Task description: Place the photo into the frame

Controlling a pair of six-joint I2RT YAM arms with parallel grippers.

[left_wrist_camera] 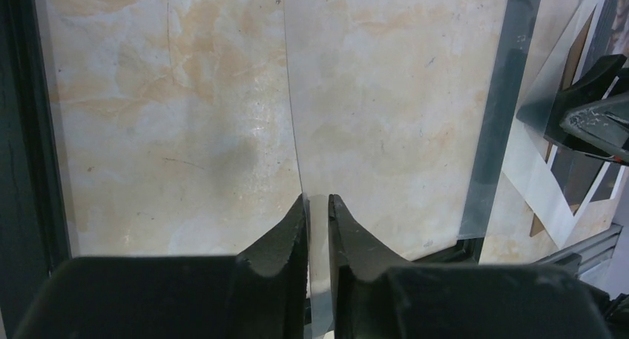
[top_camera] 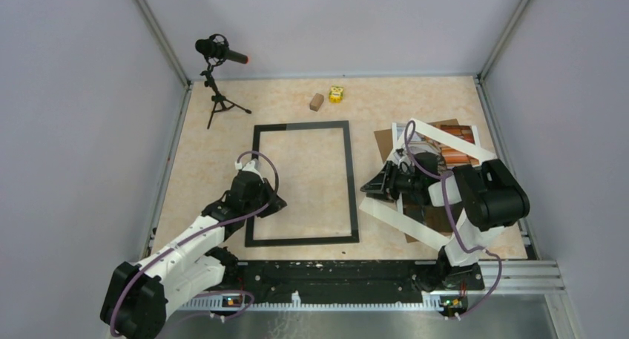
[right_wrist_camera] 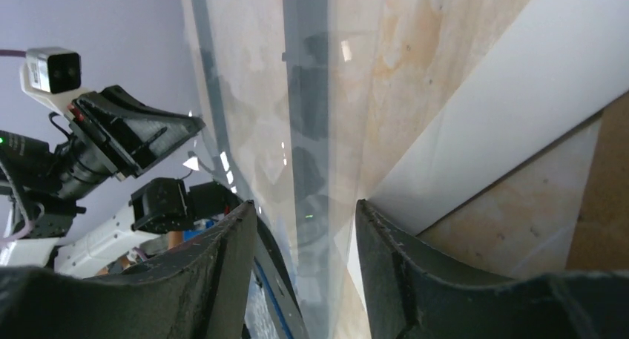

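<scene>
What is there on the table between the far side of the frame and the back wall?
Two small things, seen in the top external view: a brown block and a yellow object beside it, both apart from the frame.

Beige marbled table [top_camera: 215, 153] with black frame [top_camera: 300, 125], microphone tripod [top_camera: 217, 101], small block [top_camera: 317, 101]

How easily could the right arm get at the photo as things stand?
Probably yes: the photo lies right beside the right gripper, partly under that arm, though with a white mat lying across it, and the jaws stand open.
</scene>
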